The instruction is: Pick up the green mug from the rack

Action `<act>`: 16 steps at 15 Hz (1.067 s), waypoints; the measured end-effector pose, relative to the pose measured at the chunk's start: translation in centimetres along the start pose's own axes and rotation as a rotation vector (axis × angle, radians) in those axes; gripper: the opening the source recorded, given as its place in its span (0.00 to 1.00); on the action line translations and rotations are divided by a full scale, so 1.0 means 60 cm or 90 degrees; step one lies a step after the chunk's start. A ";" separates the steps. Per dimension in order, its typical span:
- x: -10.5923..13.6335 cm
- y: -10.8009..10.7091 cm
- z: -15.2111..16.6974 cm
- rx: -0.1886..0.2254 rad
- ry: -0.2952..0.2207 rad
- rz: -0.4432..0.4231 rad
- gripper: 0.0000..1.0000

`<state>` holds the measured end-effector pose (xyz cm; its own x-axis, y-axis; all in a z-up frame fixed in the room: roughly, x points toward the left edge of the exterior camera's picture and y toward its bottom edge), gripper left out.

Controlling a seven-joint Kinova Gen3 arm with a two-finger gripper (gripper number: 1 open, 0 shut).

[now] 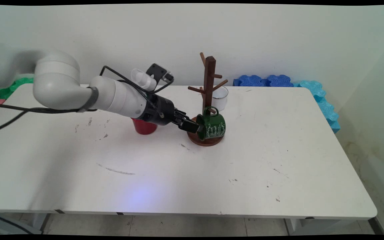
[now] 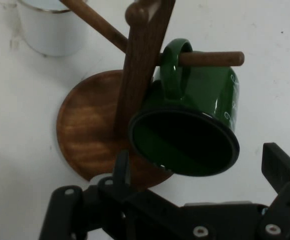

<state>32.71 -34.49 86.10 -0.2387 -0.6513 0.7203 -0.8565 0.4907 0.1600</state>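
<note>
A dark green enamel mug (image 1: pixel 213 126) with white lettering hangs by its handle on a low peg of the wooden mug tree (image 1: pixel 209 83), its mouth tilted towards the hand. In the hand view the green mug (image 2: pixel 204 100) sits on the peg (image 2: pixel 209 58) above the round wooden base (image 2: pixel 87 125). My gripper (image 1: pixel 193 126) is open right at the mug's rim. Its fingers (image 2: pixel 122 167) stand wide apart on either side of the mug's mouth, and the gripper (image 2: pixel 200 167) holds nothing.
A white mug (image 1: pixel 221 98) stands behind the tree. A red cup (image 1: pixel 143 127) is partly hidden under my forearm. Blue foam blocks (image 1: pixel 262 81) and cyan ones (image 1: pixel 323 103) line the back right edge; green foam (image 1: pixel 15 85) lies at the far left.
</note>
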 end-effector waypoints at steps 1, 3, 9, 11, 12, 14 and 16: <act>-0.001 0.000 0.004 -0.002 0.002 -0.003 1.00; -0.002 0.000 0.012 -0.008 0.005 -0.011 1.00; -0.008 0.008 0.039 -0.035 0.010 -0.034 1.00; -0.008 0.012 0.046 -0.044 0.012 -0.040 1.00; -0.009 0.014 0.049 -0.048 0.012 -0.043 1.00; -0.008 0.017 0.054 -0.055 0.014 -0.046 1.00; -0.008 0.018 0.058 -0.061 0.016 -0.048 1.00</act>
<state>30.31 -35.64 83.58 -0.1625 -0.6749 0.7197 -0.8241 0.4940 0.2772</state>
